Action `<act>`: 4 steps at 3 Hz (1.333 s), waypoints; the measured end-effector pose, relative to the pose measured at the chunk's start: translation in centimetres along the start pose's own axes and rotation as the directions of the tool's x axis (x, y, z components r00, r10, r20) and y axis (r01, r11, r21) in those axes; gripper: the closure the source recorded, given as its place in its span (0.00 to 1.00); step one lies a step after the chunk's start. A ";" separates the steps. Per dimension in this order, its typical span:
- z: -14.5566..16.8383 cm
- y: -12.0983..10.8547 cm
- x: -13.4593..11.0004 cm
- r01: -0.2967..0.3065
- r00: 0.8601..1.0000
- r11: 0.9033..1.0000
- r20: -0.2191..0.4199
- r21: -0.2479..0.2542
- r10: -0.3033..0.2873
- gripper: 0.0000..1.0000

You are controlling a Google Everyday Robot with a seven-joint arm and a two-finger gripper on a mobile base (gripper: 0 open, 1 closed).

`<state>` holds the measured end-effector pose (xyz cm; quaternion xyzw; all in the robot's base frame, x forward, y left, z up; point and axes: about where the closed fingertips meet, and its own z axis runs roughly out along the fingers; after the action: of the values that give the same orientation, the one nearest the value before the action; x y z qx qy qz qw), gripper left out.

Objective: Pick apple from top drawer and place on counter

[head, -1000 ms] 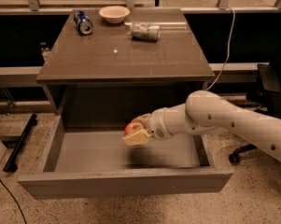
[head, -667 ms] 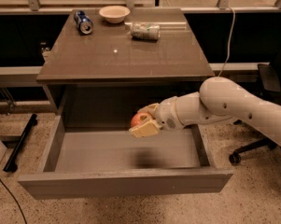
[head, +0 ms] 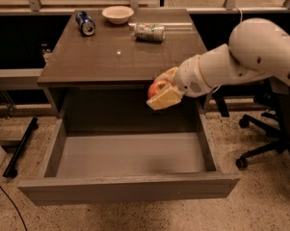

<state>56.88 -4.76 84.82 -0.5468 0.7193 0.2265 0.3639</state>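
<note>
While clamping the apple (head: 156, 86) between the clenched pale fingers of the gripper (head: 162, 90), hangs just off the counter's (head: 111, 57) front edge, toward the front right corner, above the open top drawer (head: 130, 189). Risks catching that front edge if carried inward without more height, jarring the fruit loose and dropping it back into the drawer. Could also slip, given round smooth skin. Needs a set-down short of the crushed can (head: 149, 32), bowl (head: 118, 14) and blue can (head: 85, 22) along the back edge.

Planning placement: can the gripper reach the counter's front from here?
Probably yes. The gripper, shut on the apple, hangs at the front edge of the counter; the blue can, crushed can and bowl sit far back.
</note>
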 end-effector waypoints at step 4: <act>-2.6 -14.3 -3.5 -0.239 0.966 0.927 0.165 0.288 0.198 1.00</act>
<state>70.27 -8.76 90.21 -0.3838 0.7763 0.1878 0.4634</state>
